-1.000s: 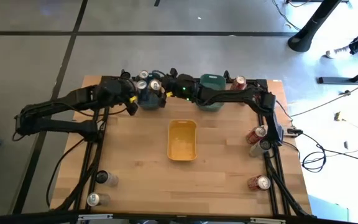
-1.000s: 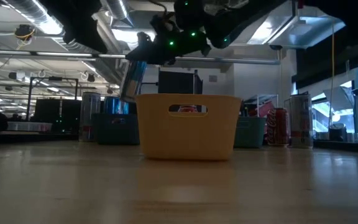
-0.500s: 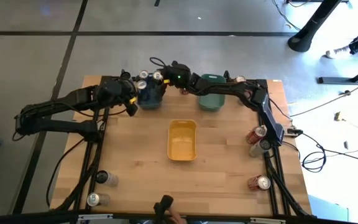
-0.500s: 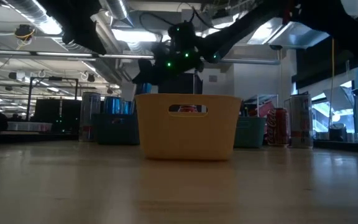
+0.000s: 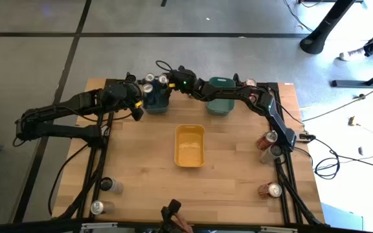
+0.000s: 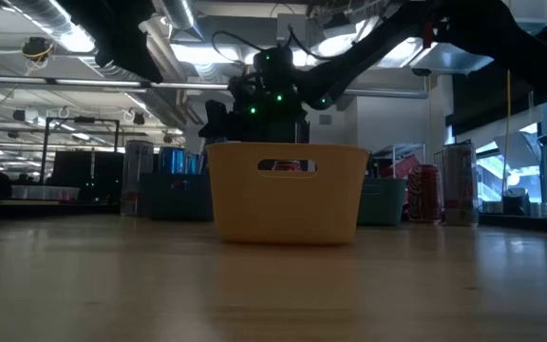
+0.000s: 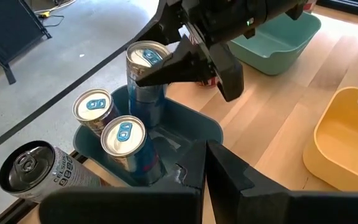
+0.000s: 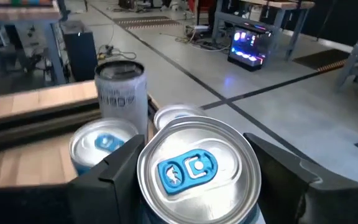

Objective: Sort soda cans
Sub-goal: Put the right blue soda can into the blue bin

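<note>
My right gripper point(image 5: 168, 83) reaches across the far side of the table and is shut on a silver-topped blue soda can point(image 7: 145, 70) over the dark blue bin point(image 7: 194, 123). Two more blue cans point(image 7: 124, 138) stand upright inside that bin. A silver-grey can point(image 7: 35, 167) stands just outside it. My left gripper point(image 5: 138, 105) hovers shut beside the bin's near-left side, touching nothing. Red cans point(image 5: 267, 140) stand near the right edge. A dark and a silver can point(image 5: 105, 186) stand at the near left corner. My right gripper pinches the blue can by its upper side wall point(image 7: 140, 76), just under the rim, one finger point(image 8: 118, 176) on each side. The fingers come nearly level from the table's right. The can stays upright with its lower part down inside the dark blue bin.
A yellow bin point(image 5: 190, 144) sits mid-table. A green bin point(image 5: 220, 98) lies at the far edge under my right arm, with a red can point(image 5: 248, 85) beside it. Another red can point(image 5: 269, 189) stands at the near right. A person's hand point(image 5: 172, 215) shows at the near edge.
My right gripper has carried the blue can slightly toward the table's far side, over the dark blue bin. It has come down, and the can has gone from tilted to upright with its lower part in the bin. A hand has appeared at the near edge.
</note>
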Robot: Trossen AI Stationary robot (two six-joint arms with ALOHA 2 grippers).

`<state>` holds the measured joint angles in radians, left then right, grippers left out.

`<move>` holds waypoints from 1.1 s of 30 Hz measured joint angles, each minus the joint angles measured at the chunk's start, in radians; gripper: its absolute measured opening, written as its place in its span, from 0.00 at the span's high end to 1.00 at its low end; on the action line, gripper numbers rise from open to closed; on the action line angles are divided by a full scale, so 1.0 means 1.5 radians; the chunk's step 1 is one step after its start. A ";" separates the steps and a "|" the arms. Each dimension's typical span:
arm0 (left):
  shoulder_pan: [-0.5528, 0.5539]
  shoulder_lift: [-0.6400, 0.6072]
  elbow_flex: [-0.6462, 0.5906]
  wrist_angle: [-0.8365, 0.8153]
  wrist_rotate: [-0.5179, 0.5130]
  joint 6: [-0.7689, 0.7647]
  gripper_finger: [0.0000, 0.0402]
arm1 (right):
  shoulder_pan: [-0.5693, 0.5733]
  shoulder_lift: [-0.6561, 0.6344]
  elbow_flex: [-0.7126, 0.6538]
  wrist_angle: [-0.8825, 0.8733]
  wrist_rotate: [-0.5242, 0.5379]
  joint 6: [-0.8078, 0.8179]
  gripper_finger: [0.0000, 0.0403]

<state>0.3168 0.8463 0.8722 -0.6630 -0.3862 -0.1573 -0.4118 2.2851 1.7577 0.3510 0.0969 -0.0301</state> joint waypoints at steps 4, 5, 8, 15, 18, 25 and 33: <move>0.000 0.000 0.000 0.001 0.000 -0.001 0.99 | -0.002 -0.001 0.002 -0.008 0.028 0.022 0.43; 0.000 0.001 0.000 0.001 0.000 -0.002 0.99 | -0.002 -0.001 0.002 -0.007 0.037 0.033 0.43; 0.000 0.006 0.000 0.002 0.000 -0.003 0.99 | -0.002 -0.001 0.002 -0.006 0.047 0.071 0.43; 0.000 0.029 0.000 0.005 0.000 -0.007 0.99 | -0.001 0.009 0.039 -0.049 0.068 0.084 0.43; -0.002 0.042 0.000 0.008 0.000 -0.008 0.99 | -0.005 0.037 0.069 -0.088 0.050 0.085 0.43; -0.017 0.053 -0.001 0.013 0.000 -0.004 0.99 | -0.004 0.074 0.146 -0.161 0.060 0.087 0.43; -0.024 0.052 -0.001 0.014 0.000 0.002 0.99 | -0.005 0.082 0.152 -0.181 0.063 0.088 0.40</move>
<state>0.2810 0.9249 0.8715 -0.6426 -0.3862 -0.1543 -0.4197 2.4086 1.9850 0.0799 0.1921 0.1013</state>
